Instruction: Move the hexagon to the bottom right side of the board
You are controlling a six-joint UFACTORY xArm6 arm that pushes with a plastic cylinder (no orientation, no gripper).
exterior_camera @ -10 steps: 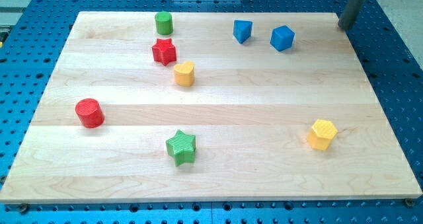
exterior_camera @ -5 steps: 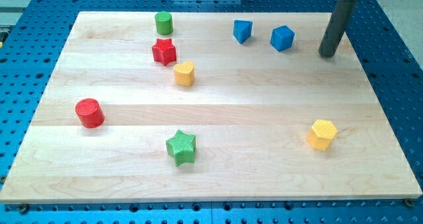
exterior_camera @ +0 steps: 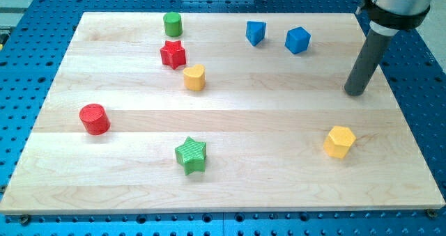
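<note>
Yellow hexagon sits on the wooden board, toward the view's bottom right, and the rod's tip stands above it, a little to the right, apart from it. The step looks like the approach; next the tip should reach the hexagon's upper-left side and push. The arm has no fingers. Eight blocks: blue cube, blue triangle, green cylinder, red star, yellow heart, red cylinder, green star

Rod: you saw a straight, smooth dark grey cylinder.
Collar: wider, pale silver-grey with a black band.
My tip: plain, blunt, dark grey.
</note>
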